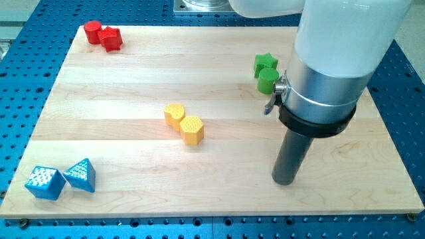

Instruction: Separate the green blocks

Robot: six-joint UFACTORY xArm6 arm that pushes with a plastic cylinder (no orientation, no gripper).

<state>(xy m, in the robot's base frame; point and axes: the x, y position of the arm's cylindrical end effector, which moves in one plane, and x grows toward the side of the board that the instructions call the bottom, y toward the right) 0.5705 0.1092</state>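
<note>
Two green blocks touch each other at the view's upper right: a green star (265, 64) and, just below it, a green cylinder (267, 81). My tip (284, 182) rests on the board well below them and slightly to the right, apart from both. The arm's white and metal body covers the area right of the green blocks.
A red cylinder (92, 31) and red star (111, 40) sit at the top left. A yellow heart (174, 114) and yellow hexagon (192, 129) touch in the middle. A blue cube (44, 182) and blue triangle (80, 175) lie at the bottom left.
</note>
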